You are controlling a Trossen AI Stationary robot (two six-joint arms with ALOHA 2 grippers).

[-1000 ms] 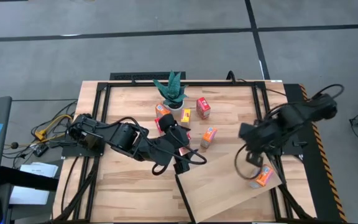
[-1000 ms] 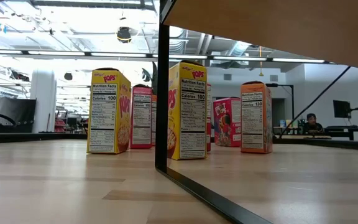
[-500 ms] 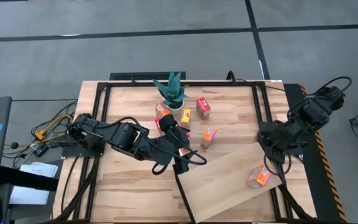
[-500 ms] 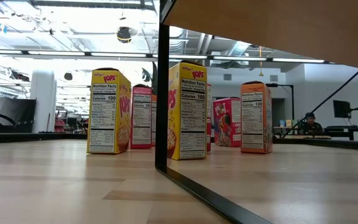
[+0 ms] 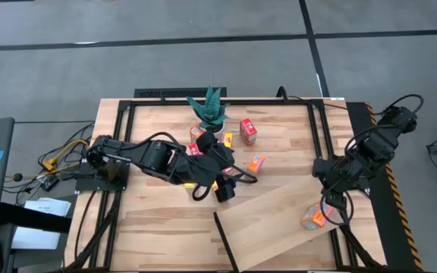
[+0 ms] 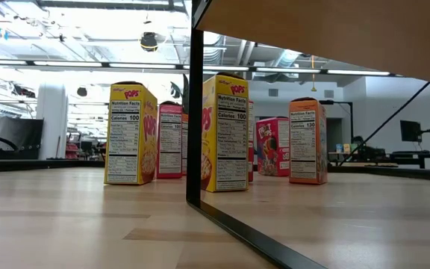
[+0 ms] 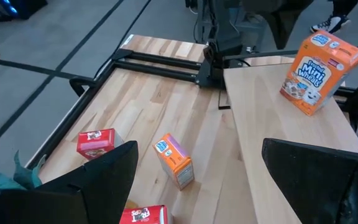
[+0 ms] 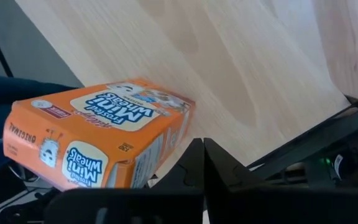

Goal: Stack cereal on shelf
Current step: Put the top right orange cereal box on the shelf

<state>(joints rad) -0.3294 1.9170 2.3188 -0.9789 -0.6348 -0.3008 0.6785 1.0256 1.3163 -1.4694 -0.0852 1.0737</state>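
Observation:
The shelf (image 5: pixel 275 220) is a pale board with a dark edge, raised over the table's near right part. An orange cereal box (image 5: pixel 317 218) stands on its right end and also shows in the left wrist view (image 7: pixel 316 65). Several red, yellow and orange cereal boxes (image 5: pixel 248 130) (image 5: pixel 255 165) (image 6: pixel 226 133) stand upright on the tabletop. My right gripper (image 8: pixel 202 163) is shut, just above and beside the orange box (image 8: pixel 98 140), apart from it as far as I can see. My left gripper (image 7: pixel 210 186) hangs open over the table's middle (image 5: pixel 227 176), empty.
A green potted plant (image 5: pixel 209 110) stands at the far middle, behind the boxes. In the low view the shelf's dark upright edge (image 6: pixel 194 112) stands in front of the yellow boxes. A black frame (image 5: pixel 127 136) runs along the table's sides. Bare planks lie near left.
My right gripper has drawn back from over the orange box toward the table's right edge, staying shut. The box stays on the shelf's right end. My left gripper has swung a little toward the far edge, away from the shelf's corner, still open.

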